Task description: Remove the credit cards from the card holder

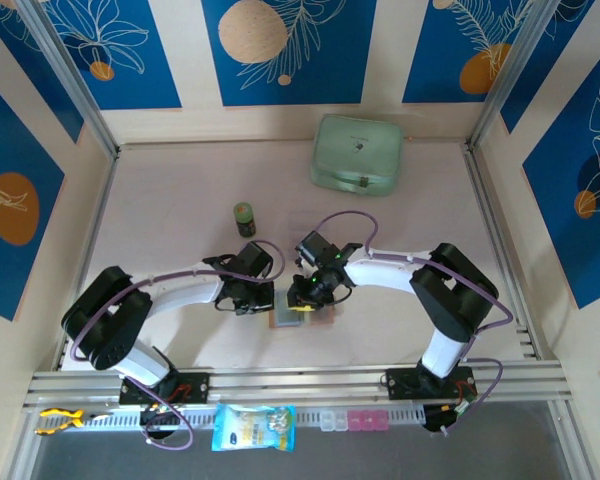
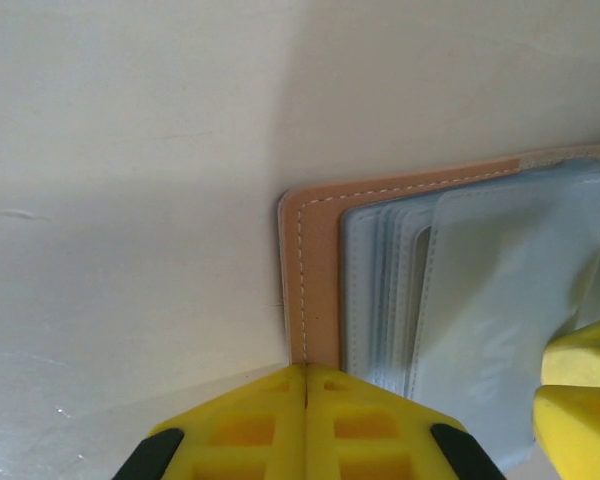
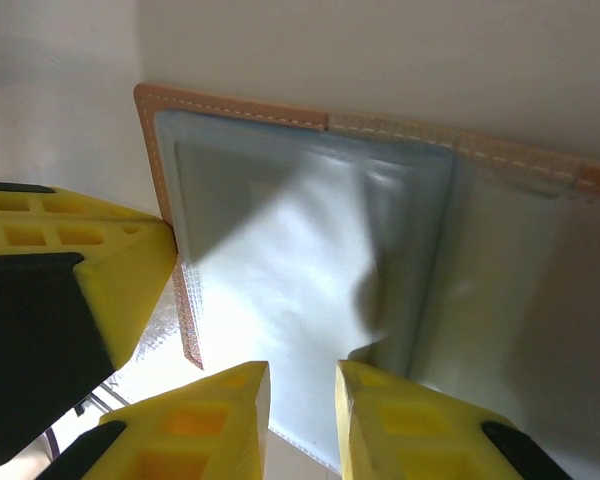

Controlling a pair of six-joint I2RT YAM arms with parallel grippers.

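1. The card holder (image 1: 302, 318) lies opened flat on the tabletop (image 1: 170, 190), close to the near edge and between the two arms. Its long axis runs side to side across the robot's front.
2. The left tool (image 2: 306, 420) has its fingers pressed together. The tips sit at the tan stitched border (image 2: 315, 290) on the holder's left end. I judge it is pinning that leaf down, not gripping anything.
3. The right tool (image 3: 302, 415) hangs over the clear sleeves (image 3: 280, 250) with its fingers a little apart. A narrow gap shows between them at the sleeves' near edge, and I see nothing clamped there.
4. I cannot tell whether the credit cards sit inside those sleeves. The plastic looks pale and cloudy from where I stand.
5. The coming move turns on this: the sleeves lie directly under and just ahead of the right tool, while the left tool only reaches the outer border. So the right arm is the nearer one for the pull.
6. I judge any card would have to slide out along the sleeve while the left tool keeps the holder from lifting.
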